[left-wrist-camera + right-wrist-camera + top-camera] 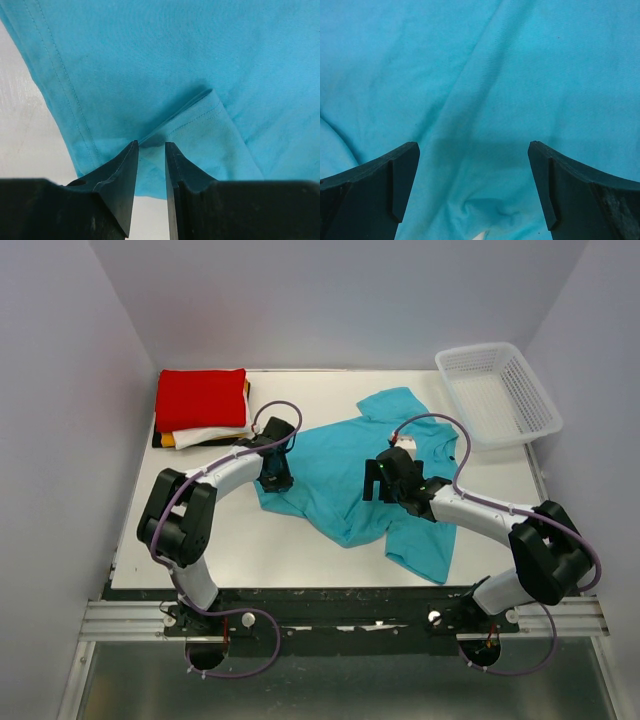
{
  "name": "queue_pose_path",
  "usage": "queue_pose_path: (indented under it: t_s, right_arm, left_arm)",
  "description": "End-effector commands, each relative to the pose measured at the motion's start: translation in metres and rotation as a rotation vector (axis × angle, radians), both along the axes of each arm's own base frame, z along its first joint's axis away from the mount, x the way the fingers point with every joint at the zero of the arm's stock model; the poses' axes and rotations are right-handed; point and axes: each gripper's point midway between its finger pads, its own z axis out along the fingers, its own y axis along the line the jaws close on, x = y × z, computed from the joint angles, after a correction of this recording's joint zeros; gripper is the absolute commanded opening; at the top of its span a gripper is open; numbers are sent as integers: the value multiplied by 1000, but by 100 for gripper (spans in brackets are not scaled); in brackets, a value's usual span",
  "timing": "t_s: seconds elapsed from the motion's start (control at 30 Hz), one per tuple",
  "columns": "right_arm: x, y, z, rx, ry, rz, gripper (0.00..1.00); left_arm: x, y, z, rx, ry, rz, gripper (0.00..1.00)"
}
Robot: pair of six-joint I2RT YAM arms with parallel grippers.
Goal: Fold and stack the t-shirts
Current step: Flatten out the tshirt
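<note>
Well, the white table (285, 552) fills the middle of the overhead view, and most of its centre is taken up by the turquoise t-shirt (340, 480). It lies spread but rumpled, with one sleeve pointing to the upper middle and the other trailing toward the lower right. In the upper right corner sits the white mesh basket (495, 400), standing partly off the table's edge and apart from the shirt. In the upper left lies the stack of folded t-shirts (200, 398), red on top, with yellow-orange, white and black edges showing beneath it.

The left gripper (151, 144) is down at the shirt's left edge, just right of the stack. Its jaws stand narrowly apart over a raised fold of the turquoise cloth beside a stitched hem. The right gripper (473, 145) hangs over the middle of the shirt with its jaws spread wide, holding nothing, wrinkled cloth showing between them.
</note>
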Motion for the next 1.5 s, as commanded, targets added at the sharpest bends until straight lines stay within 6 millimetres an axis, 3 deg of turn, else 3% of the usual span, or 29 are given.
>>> queue_pose_path:
  t_s: [0.0, 0.63, 0.8, 0.97, 1.3, 1.47]
  right_arm:
    - [0, -7, -5, -31, 4, -28, 100]
    - [0, -5, -9, -32, 17, -27, 100]
    - [0, -6, -9, -34, 21, -29, 100]
    - [1, -7, -8, -38, 16, -33, 100]
    - [2, -12, -10, -62, 16, -58, 100]
    - [4, -21, -4, -74, -8, -117, 100]
  left_arm:
    - [-5, 7, -10, 31, 29, 17, 29]
    - [-12, 14, -19, 62, 62, 23, 30]
    - [-9, 2, -17, 8, 58, -3, 20]
    - [-5, 0, -4, -4, 26, -5, 0]
    - [-10, -5, 19, 20, -18, -30, 0]
    - [-26, -12, 41, 9, -67, -53, 0]
